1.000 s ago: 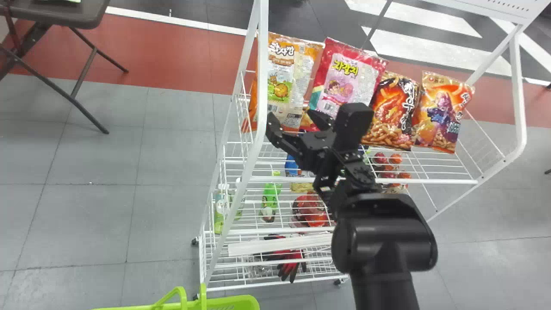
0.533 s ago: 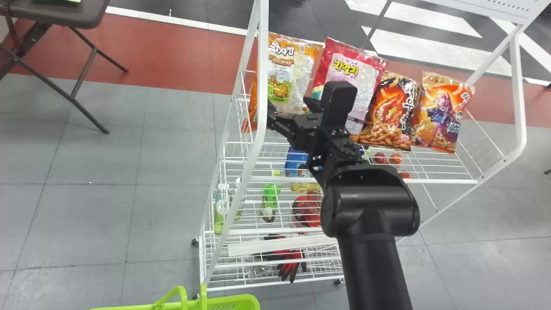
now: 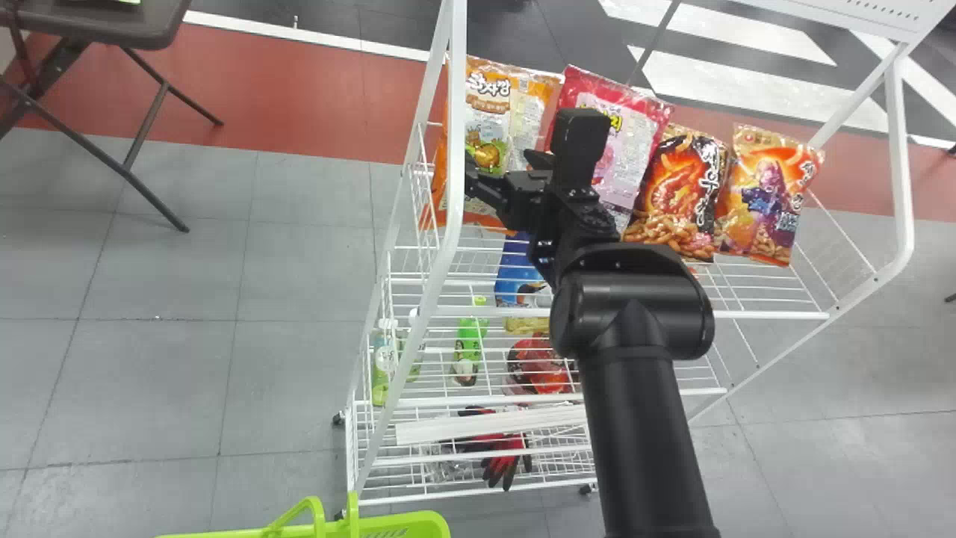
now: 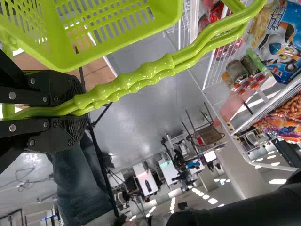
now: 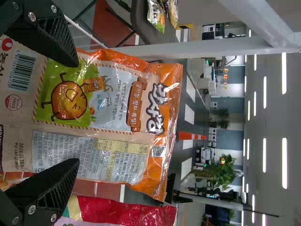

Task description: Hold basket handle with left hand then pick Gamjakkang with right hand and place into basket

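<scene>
A: Right gripper [image 5: 75, 113] stands wide, fingers apart across the printed face of the Gamjakkang [image 5: 108, 108]. Contact with the film: cannot tell. Bag is upright at the left end of the top shelf.

B: Main risk noted?

A: A shallow bite. The face looks broad and slick; if the fingers close on the front film alone, the pack probably slides out or tips backward.

B: Neighbours?

A: The red-pink bag [image 5: 127, 209] is just beside it, near one finger. A slightly skewed approach could drag that one along. On the other side, the white rack post [image 3: 452, 149] could snag the pack or the finger if the lift drifts left.

B: State of the other hand?

A: Left gripper [image 4: 83, 108] is closed around the basket handle [image 4: 150, 70].

B: Failure mode there?

A: Swing. Held by its handle, the green basket [image 3: 418, 523] may tilt under an off-centre drop; cause would be a release over the rim. Its own handle bars could also catch the bag. Grasp judged incomplete.
</scene>
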Tool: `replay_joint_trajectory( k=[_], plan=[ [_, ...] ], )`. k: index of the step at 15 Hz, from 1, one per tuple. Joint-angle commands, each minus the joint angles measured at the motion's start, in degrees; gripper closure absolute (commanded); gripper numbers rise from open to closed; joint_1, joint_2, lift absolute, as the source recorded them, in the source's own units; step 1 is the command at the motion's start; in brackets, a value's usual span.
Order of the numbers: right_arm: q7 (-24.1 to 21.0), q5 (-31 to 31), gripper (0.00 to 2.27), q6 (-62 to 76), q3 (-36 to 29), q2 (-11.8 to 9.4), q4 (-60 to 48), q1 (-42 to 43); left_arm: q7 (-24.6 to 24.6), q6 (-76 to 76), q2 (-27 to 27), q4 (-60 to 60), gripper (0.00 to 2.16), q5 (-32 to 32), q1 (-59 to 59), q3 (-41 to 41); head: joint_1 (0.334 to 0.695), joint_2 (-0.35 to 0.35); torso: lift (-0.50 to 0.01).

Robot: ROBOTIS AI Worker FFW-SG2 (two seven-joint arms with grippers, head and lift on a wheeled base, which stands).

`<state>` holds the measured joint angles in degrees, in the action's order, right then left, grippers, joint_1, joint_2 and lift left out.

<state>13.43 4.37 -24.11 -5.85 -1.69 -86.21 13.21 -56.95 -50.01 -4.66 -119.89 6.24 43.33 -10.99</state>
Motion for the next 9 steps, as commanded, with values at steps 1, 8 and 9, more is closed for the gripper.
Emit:
replay_joint_trajectory(
  k=[1,8,9],
  plan=[
    [0.02,0.12,0.15,0.07,-0.21,-0.07,3.59,2.00,0.00,-0.05,0.00,0.01,2.15,0.00,0.00,0.00,0.695,-0.350,-0.018],
    [3.88,0.03,2.25,7.45,0.58,-1.12,1.48,-1.69,0.00,-0.57,0.00,0.09,2.15,-0.09,-0.09,0.09,0.695,-0.350,-0.018],
    [3.27,-0.06,2.25,7.63,0.84,-1.12,0.16,-2.48,0.00,-0.57,0.00,0.09,2.15,-0.09,-0.09,0.09,0.695,-0.350,-0.018]
  ],
)
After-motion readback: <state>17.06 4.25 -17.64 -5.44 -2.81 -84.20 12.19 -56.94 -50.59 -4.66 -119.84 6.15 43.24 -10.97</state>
